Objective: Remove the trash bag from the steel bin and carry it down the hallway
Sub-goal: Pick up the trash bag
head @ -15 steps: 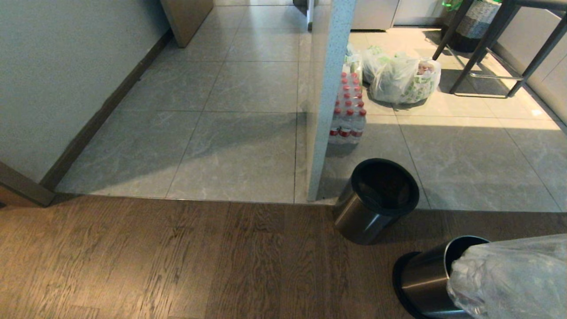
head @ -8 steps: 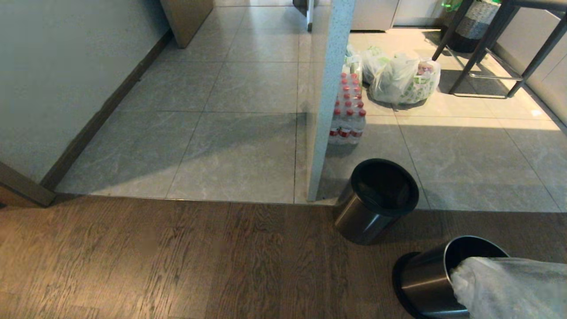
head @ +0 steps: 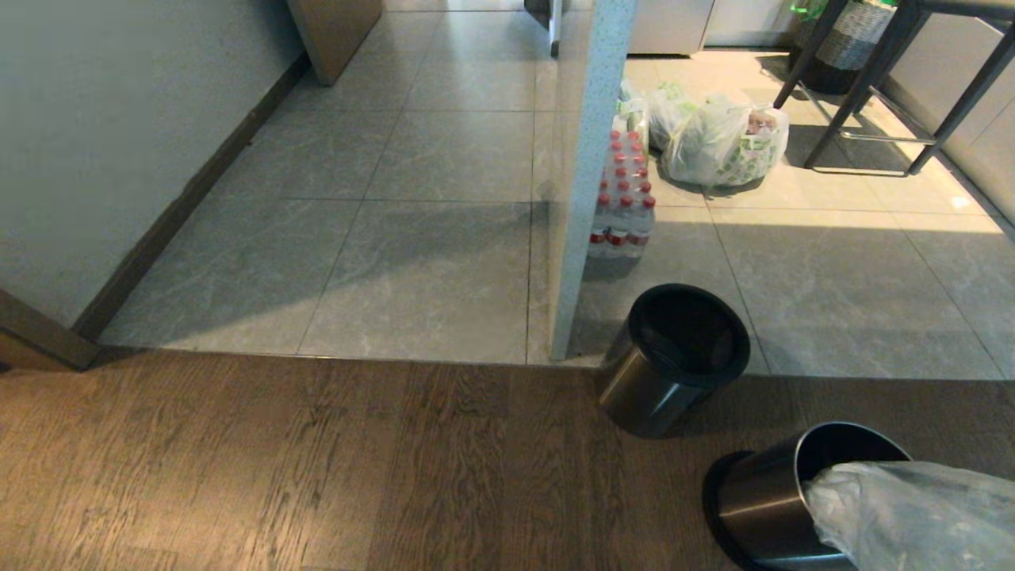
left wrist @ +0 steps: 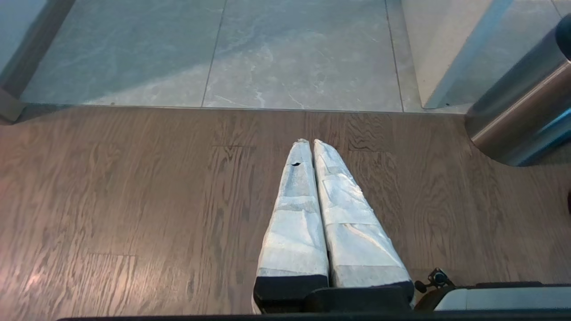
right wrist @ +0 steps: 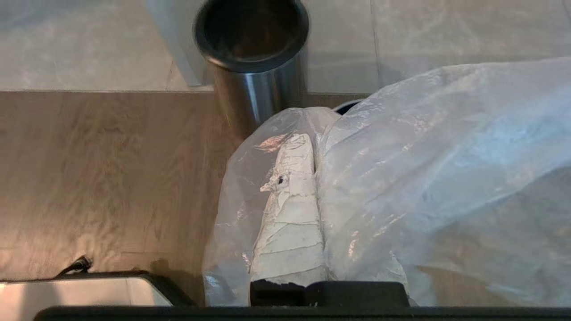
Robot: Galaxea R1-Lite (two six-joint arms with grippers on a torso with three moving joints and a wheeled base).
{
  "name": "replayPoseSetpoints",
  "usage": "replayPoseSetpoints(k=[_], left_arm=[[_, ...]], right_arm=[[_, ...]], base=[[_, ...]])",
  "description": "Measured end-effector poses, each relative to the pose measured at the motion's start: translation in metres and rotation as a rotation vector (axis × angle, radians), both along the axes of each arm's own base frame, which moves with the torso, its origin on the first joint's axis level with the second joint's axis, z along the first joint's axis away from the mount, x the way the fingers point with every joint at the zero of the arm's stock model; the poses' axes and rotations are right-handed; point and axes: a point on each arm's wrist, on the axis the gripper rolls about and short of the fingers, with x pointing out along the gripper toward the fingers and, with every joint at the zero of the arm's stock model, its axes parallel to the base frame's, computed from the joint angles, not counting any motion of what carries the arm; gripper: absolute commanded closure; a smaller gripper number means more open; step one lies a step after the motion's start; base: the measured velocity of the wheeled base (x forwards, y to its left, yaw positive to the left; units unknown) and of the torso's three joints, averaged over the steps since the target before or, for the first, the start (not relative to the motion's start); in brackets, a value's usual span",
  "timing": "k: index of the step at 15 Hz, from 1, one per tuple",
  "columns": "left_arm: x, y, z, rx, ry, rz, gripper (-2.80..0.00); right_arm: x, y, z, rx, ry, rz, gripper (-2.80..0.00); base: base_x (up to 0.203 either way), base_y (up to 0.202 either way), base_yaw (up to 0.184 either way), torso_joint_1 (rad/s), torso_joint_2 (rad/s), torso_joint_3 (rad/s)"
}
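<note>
At 5 o'clock in head view: right gripper (right wrist: 312,147) clamped on trash bag (head: 912,515), draped over steel bin (head: 761,500); left gripper (left wrist: 311,142) together, empty.

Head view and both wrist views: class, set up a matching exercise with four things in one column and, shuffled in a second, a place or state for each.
Things:
1. trash bag
2. steel bin
3. black-lined bin
4. left tool

Places or states:
A. shut and empty above the wood floor
B. upright by the pillar
C. clamped in the shut right tool
D. upright, bag trailing from its mouth

Pairs: 1-C, 2-D, 3-B, 4-A
</note>
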Motion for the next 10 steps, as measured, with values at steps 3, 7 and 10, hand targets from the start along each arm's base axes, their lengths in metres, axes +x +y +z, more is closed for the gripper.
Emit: replayPoseSetpoints(k=[3,7,10], left_arm=[[0.0000,0.0000,0.0000,0.000,0.000,0.000,0.00],[0.0000,0.0000,0.0000,0.000,0.000,0.000,0.00],[0.0000,0.0000,0.0000,0.000,0.000,0.000,0.00]], right_arm=[[-0.0071,0.0002,-0.0071,0.024,-0.033,0.016,0.00],[-0.0097,0.0003,-0.0078,0.055,-0.072,0.017,0.00],[-0.0101,0.0003,-0.0079,0.055,-0.078,0.019,0.00]], base=[[0.000,0.000,0.000,0.000,0.00,0.000],[0.000,0.000,0.000,0.000,0.00,0.000],[0.000,0.000,0.000,0.000,0.00,0.000]])
